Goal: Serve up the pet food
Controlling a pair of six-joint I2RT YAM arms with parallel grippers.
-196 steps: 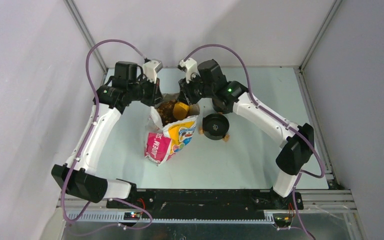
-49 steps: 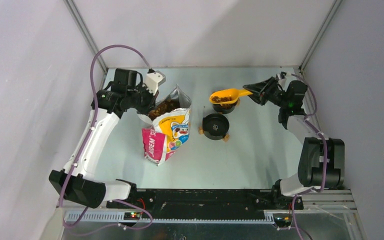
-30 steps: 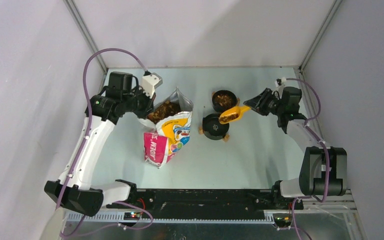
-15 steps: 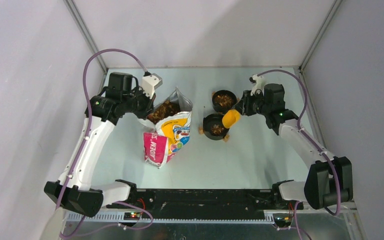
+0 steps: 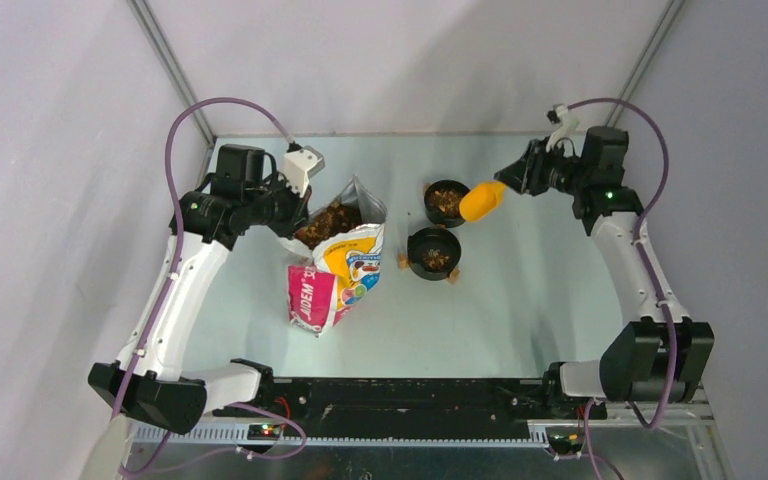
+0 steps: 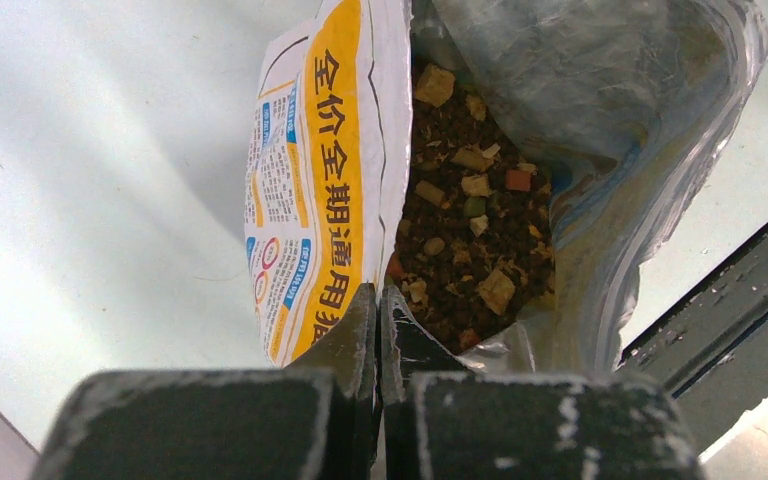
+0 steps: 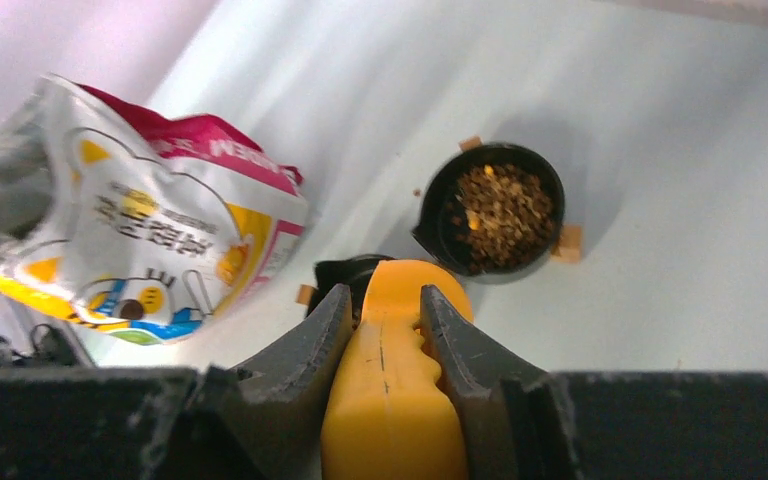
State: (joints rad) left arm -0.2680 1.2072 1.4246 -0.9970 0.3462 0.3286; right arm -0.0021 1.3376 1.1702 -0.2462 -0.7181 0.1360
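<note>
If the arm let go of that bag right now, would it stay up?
Probably it would sag: the bag is thin, crinkled film, its mouth held open by the left jaws. Kibble lies well below the mouth, but tipping could still spill some.

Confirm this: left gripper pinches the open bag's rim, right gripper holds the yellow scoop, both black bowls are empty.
Wrong about the bowls. The top external view shows pet food in the far bowl and some in the near bowl; neither is empty. The rest stands.
</note>
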